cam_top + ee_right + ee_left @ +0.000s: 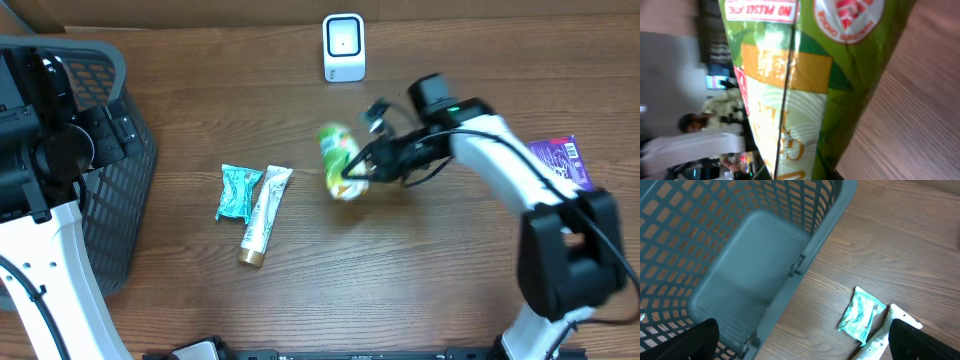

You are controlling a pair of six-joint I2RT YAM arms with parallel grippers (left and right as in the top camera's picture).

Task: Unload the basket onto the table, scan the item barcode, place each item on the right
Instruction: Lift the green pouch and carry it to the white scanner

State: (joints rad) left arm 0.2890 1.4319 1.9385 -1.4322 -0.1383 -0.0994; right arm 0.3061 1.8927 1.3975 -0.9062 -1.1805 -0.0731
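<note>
Lettering on the green and cream foil snack packet [805,75] is mostly blurred in the right wrist view. A white strip with red print starts with "NO", a round white badge carries red text too soft to read, and gold letters run along the cream panel below an orange block.

Overhead, the packet [338,160] sits mid-table, below the white rounded scanner box [343,47] and well apart from it. Its long axis runs from far to near, slanting slightly right.

The right tool [360,169] is clamped on the packet's right edge. The left tool [805,342] hangs with its fingers [690,340] wide apart by the grey plastic lattice basket [740,280].

A teal wrapper [237,192] and a white tube with a gold cap [263,215] lie side by side on the wooden table [250,300]. A purple packet [560,160] shows white print I cannot read.
</note>
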